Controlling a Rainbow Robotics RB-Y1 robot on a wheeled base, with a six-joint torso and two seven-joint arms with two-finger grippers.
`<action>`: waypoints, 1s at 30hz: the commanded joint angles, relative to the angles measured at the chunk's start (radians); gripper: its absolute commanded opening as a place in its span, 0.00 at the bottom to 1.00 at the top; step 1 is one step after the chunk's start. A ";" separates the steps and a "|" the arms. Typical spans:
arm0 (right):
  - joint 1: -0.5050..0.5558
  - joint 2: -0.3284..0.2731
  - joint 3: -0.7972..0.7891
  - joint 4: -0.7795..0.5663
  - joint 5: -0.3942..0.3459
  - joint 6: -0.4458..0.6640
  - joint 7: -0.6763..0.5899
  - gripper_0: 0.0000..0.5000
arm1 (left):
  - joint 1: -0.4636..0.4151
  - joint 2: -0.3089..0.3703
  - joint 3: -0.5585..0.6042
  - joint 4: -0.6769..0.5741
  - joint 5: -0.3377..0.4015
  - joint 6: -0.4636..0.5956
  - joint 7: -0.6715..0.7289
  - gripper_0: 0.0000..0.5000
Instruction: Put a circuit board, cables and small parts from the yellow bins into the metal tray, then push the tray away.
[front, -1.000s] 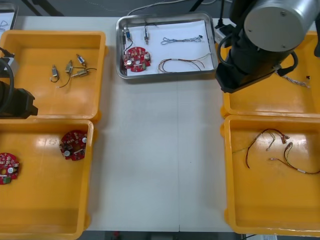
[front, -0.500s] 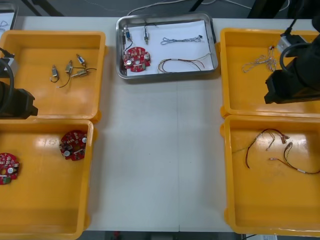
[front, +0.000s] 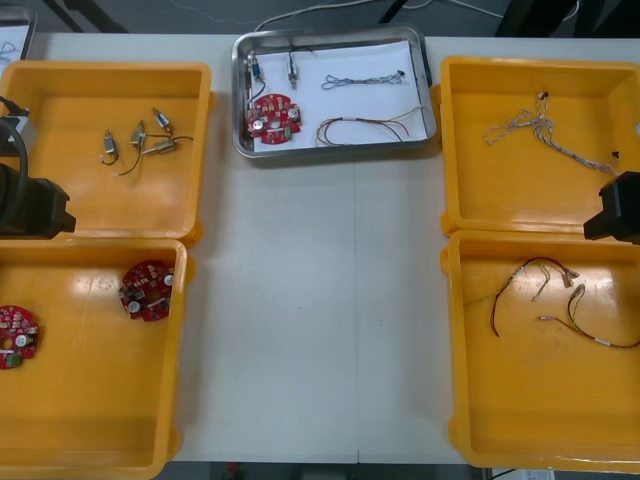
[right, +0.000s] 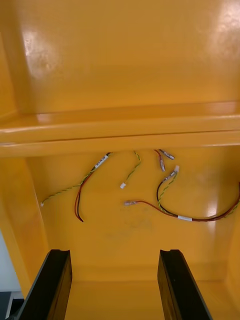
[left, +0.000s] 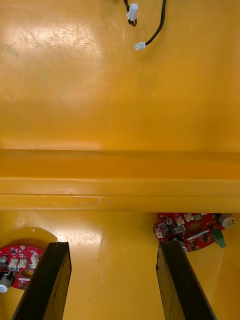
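Right gripper (right: 115, 287): fingers apart, empty, over red and yellow cables (right: 184, 218) in 4 o'clock yellow bin (front: 540, 410) | left gripper (left: 114, 282): spread, empty, 9 o'clock | metal tray (front: 241, 110): 12 o'clock, holding circuit board (front: 274, 117), twisted cable (front: 360, 81), small metal parts (front: 292, 70)
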 joint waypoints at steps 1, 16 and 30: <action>0.057 -0.041 -0.052 -0.044 0.016 0.006 -0.002 1.00 | 0.012 -0.009 0.030 -0.031 0.003 0.006 0.091 1.00; 0.166 0.007 -0.052 -0.122 0.122 0.006 0.033 1.00 | 0.012 -0.009 0.030 -0.031 0.003 0.006 0.091 1.00; 0.168 0.094 -0.051 -0.144 0.168 0.005 0.086 1.00 | 0.012 -0.009 0.030 -0.031 0.003 0.006 0.091 1.00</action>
